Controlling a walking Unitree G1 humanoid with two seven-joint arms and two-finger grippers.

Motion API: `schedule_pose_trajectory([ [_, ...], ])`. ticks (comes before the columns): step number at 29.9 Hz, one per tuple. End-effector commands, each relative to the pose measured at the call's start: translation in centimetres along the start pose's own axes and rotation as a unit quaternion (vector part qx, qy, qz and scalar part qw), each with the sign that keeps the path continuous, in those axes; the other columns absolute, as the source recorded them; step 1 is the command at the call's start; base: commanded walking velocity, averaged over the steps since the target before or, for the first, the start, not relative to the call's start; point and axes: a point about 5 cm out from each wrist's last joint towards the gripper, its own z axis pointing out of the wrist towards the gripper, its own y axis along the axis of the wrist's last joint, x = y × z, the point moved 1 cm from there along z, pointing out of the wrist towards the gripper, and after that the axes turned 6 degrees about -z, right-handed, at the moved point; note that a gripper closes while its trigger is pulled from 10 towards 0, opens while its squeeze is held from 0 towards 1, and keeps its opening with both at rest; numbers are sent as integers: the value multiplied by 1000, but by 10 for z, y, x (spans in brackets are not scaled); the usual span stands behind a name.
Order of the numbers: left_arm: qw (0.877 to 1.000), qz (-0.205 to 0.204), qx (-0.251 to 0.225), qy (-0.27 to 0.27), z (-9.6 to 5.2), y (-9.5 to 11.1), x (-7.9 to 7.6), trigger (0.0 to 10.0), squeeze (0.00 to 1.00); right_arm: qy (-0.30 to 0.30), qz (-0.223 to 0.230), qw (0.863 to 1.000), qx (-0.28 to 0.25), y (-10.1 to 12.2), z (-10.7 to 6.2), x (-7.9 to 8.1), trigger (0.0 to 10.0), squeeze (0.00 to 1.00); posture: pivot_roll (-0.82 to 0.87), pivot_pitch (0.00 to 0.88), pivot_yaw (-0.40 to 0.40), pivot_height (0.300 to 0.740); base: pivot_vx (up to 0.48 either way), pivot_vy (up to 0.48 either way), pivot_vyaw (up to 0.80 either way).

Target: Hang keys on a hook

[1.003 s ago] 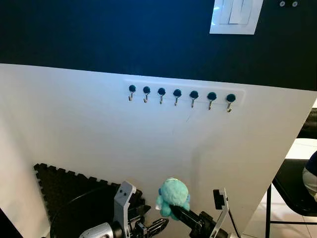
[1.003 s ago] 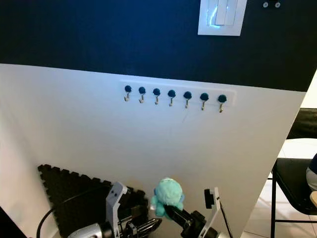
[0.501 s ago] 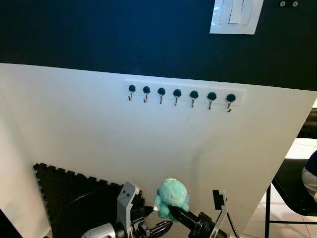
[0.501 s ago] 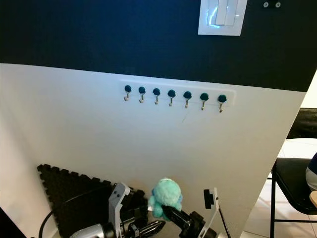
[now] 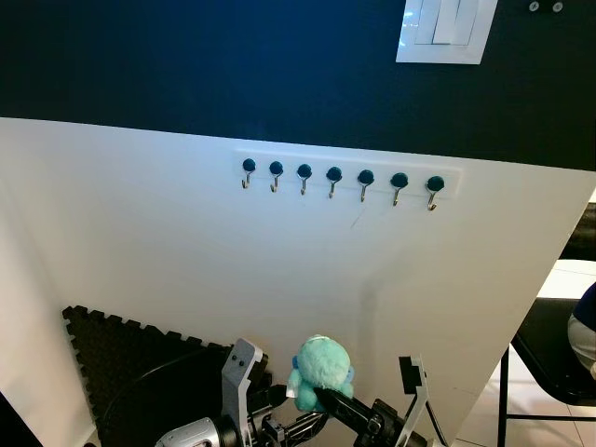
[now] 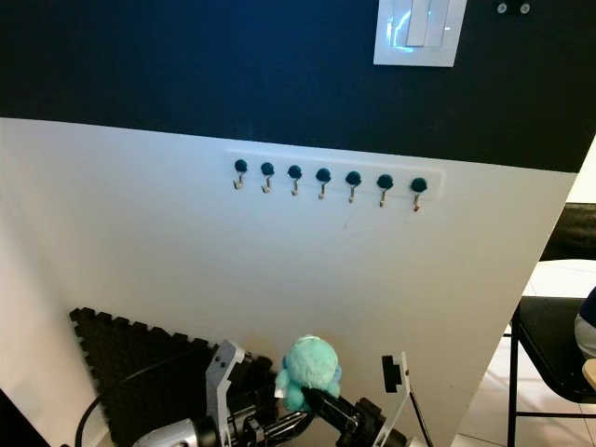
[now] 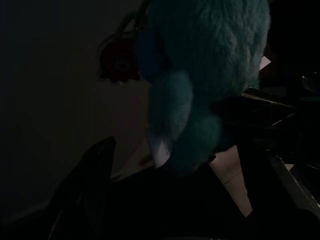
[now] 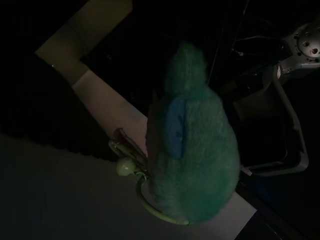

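Fluffy teal plush keychain (image 5: 321, 362) with green ring (image 8: 150, 207), low beneath seven-hook wall rail (image 5: 340, 174).

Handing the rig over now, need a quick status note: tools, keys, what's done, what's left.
Right tool: shut on the teal plush keychain, held low in front of the wall.
Left tool: low beside the plush; open or shut not clear.
Key ring hangs beside the plush.
Hook rail: seven hooks, all bare, well above the tools.
Done: keychain gripped.
Left: raise it, loop the ring over a hook, release.
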Motion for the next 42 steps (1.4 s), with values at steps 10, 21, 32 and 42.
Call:
schedule_pose_trajectory([
  [10, 999, -23, -27, -26, 1, 8, -7, 0, 0, 6, 9, 1000, 18, -8, -3, 3, 0, 0, 70, 23, 2, 740, 0, 0, 0],
  [21, 998, -33, -25, -38, 1, 7, -9, 0, 0, 8, 10, 1000, 22, -10, -4, 3, 0, 0, 68, 20, 0, 740, 0, 0, 0],
  [32, 998, -42, -27, -42, 0, 7, -10, 0, 0, 9, 5, 1000, 24, -9, -3, 3, 0, 0, 68, 19, -2, 740, 0, 0, 0],
  [42, 997, -30, -56, -33, 0, 15, -5, 0, 0, 11, 17, 1000, 4, -3, -2, 3, 10000, 1000, 65, 21, 2, 740, 0, 0, 0],
])
